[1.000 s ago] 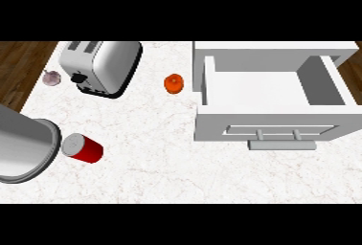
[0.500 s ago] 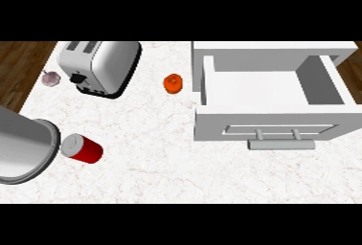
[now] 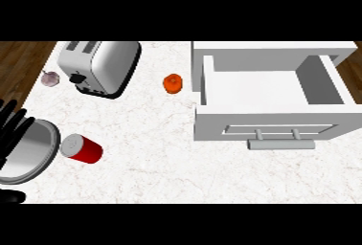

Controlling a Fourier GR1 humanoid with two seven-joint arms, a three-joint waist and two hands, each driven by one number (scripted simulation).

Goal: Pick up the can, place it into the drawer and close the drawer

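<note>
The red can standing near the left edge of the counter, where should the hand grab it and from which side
The red can stands upright, so wrap its curved body mid-height, coming down from above. The left hand is nearest; the grey metal object crowds its left, so the far and near flanks look freer.

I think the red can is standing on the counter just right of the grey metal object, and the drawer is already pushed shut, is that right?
Not quite: the drawer stands pulled open, its white inside bare, as the head view shows. The rest holds: the red can stands upright on the counter, just right of the grey metal object.
</note>
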